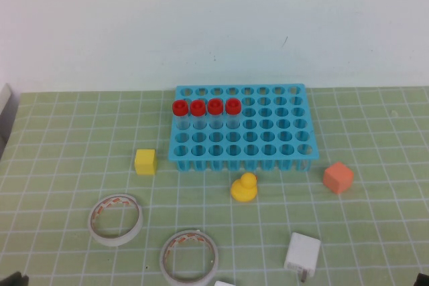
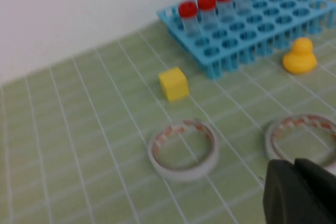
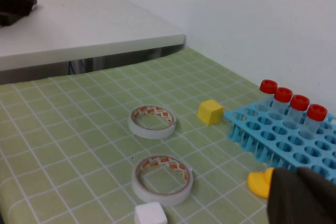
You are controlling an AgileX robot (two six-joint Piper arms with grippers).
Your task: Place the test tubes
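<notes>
Resting left claw (image 1: 13, 278) and right claw (image 1: 422, 279) clenched at the counter's (image 1: 375, 132) near corners, well clear of the rack (image 1: 255, 164).

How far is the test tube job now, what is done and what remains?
Done: four red-capped test tubes stand side by side in the blue rack. In hand: nothing; the left gripper and right gripper sit shut and empty at the green mat's near edge. Left: no loose tube is visible, so it looks finished.

4 red-cap tubes (image 1: 215, 113) racked, prob. upright
</notes>
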